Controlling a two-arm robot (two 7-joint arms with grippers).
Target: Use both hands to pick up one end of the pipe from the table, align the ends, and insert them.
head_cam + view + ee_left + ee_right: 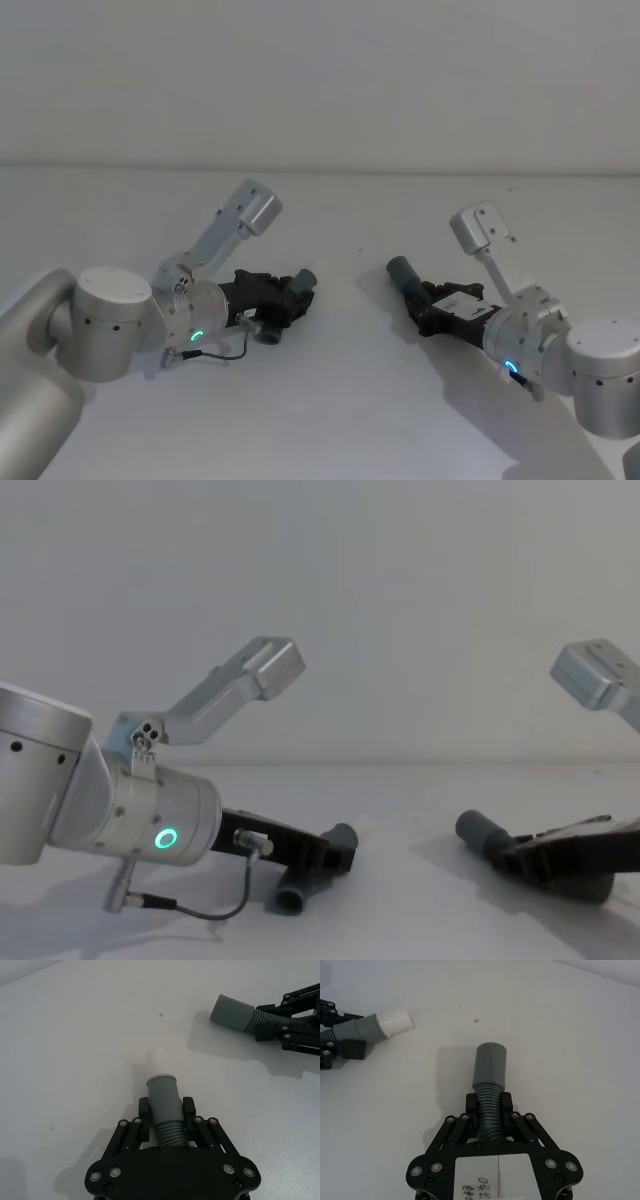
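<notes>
Left gripper clamped on short piece, white spigot free; right gripper clamped on longer piece behind grey cuff; ends well apart

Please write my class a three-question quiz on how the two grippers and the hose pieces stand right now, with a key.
1. True or false: the left gripper is shut on the short hose piece, whose white spigot tip sticks out beyond its jaws.
2. The grey cuff of the longer hose piece is: A) pushed over the spigot; B) apart from the spigot; C) lying loose, ungripped.
3. Fill in: the right gripper clamps the longer piece on its ____ section.
Key: 1 true; 2 B; 3 ribbed.
</notes>
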